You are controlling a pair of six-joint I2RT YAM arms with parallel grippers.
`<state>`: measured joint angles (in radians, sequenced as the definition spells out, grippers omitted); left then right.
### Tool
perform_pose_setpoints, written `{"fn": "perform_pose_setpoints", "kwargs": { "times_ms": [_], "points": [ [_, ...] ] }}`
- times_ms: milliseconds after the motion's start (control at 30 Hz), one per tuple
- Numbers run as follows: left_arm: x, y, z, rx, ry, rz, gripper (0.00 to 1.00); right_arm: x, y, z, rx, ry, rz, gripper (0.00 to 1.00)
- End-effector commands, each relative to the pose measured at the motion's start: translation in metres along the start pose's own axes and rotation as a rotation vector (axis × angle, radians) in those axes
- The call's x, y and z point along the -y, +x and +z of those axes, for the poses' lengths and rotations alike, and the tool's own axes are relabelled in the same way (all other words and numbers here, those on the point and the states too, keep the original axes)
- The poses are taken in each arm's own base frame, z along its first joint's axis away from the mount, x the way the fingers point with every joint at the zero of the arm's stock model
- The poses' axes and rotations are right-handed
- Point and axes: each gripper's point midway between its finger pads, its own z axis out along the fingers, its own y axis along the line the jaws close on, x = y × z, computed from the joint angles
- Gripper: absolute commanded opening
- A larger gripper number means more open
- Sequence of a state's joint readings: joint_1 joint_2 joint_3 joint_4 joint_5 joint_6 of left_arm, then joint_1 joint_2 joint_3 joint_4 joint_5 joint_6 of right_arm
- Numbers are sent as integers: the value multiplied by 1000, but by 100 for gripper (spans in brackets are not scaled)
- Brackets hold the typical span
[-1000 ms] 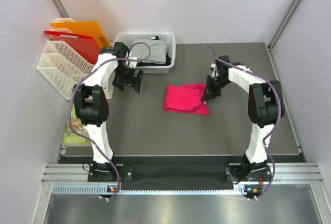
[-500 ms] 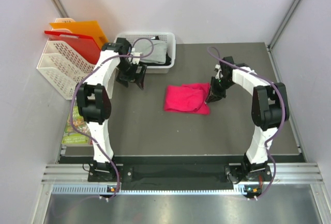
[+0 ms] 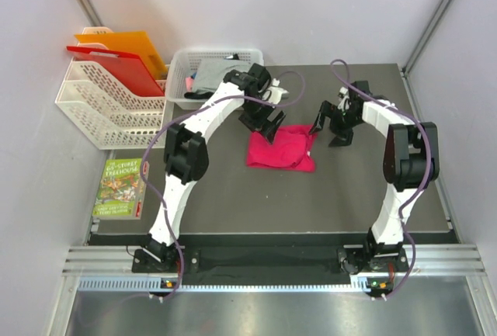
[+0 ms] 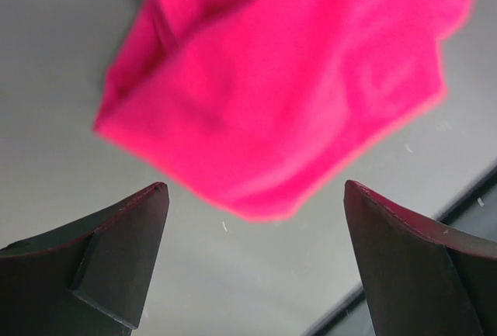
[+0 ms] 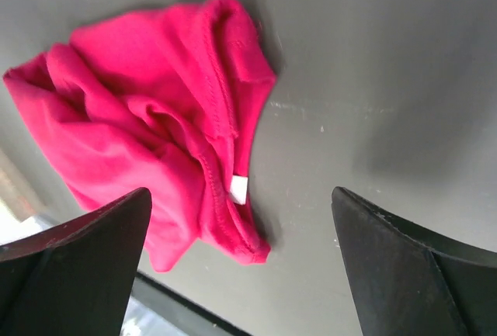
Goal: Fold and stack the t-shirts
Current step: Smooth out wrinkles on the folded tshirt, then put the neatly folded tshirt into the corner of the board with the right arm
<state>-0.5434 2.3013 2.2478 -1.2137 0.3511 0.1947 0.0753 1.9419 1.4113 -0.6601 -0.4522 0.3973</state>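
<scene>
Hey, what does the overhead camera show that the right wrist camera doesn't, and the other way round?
Only overhead: the white basket holding a grey t-shirt, the folders, a book. Only right wrist: a close view of the small white tag on the pink t-shirt. Both: that t-shirt lying bunched on the dark table.

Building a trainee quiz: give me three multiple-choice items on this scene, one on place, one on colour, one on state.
1. The pink t-shirt lies: A on the table; B on the floor; C on a chair.
2. The basket is: A blue; B white; C black.
3. The right pincer is: A shut on cloth; B out of view; C open, empty.
Key: A, it rests on the dark table; B, its mesh walls are white; C, its jaws stand wide apart, holding nothing.
</scene>
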Motion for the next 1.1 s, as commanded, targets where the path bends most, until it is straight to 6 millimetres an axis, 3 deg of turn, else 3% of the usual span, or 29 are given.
{"fn": "perform_pose_setpoints", "kwargs": {
  "times_ms": [0,100,433,667,867,967,1000,1067],
  "points": [
    [-23,-13,17,25,-20,-30,99,-9,4,20,-2,-147,6,100],
    [-26,-4,32,-11,-29,-43,98,-7,8,33,-19,-183,21,100],
    [-24,5,52,-42,-46,-67,98,-6,13,69,-100,-260,11,100],
    [-18,6,58,-49,-43,-71,98,-22,44,89,-175,-264,-42,100],
    [-18,10,60,-58,-45,-72,98,-24,60,90,-191,-264,-56,99],
    [-19,10,58,-58,-52,-67,98,-21,63,91,-203,-251,-42,66],
    [-20,9,57,-56,-56,-64,98,-21,62,91,-207,-241,-35,47],
    [-22,9,55,-56,-71,-57,98,-17,64,92,-222,-223,-22,29]
  ]
}}
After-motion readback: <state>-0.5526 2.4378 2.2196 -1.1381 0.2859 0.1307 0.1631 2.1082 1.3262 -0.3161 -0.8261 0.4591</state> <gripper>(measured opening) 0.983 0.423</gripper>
